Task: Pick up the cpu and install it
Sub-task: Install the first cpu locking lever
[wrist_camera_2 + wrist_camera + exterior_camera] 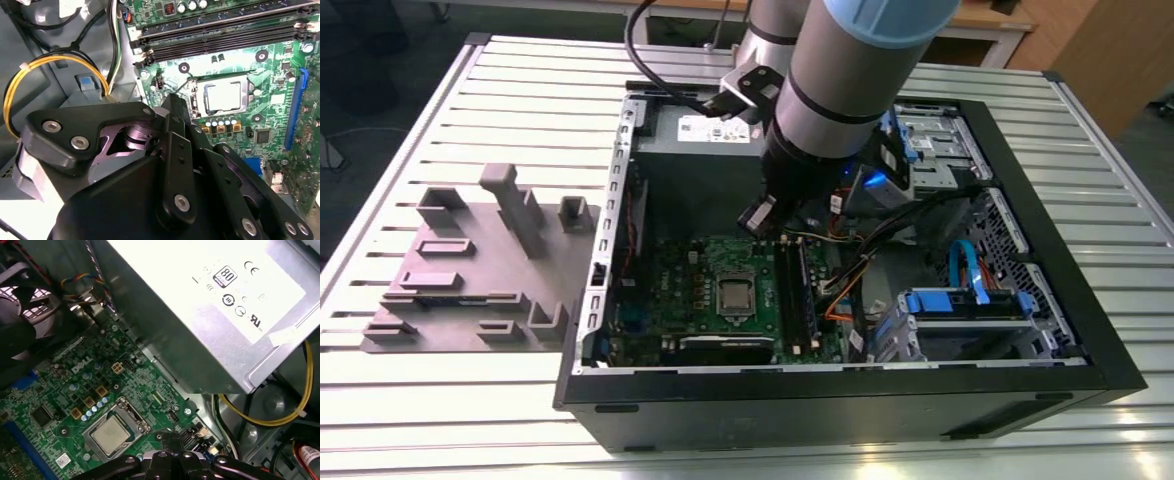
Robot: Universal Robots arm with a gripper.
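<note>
Exterior view: the cpu point(736, 296) lies flat, metal top up, in the socket point(735, 279) at the middle of the green motherboard point(670, 290), its edges square to the board. The pincer point(765, 215) hangs above the board's far edge inside the open computer case point(1067, 330), which rests on a slatted white desk point(400, 190) beside a grey tray point(467, 270).

Second wrist view: the cpu point(223, 96) is seated; the pincer point(175, 107) is empty, its fingers close together.

First wrist view: the cpu point(108, 433) sits level near the power supply point(200, 315).

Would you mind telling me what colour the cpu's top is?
Silvery-grey metal; the cpu shows best in the first wrist view.
</note>
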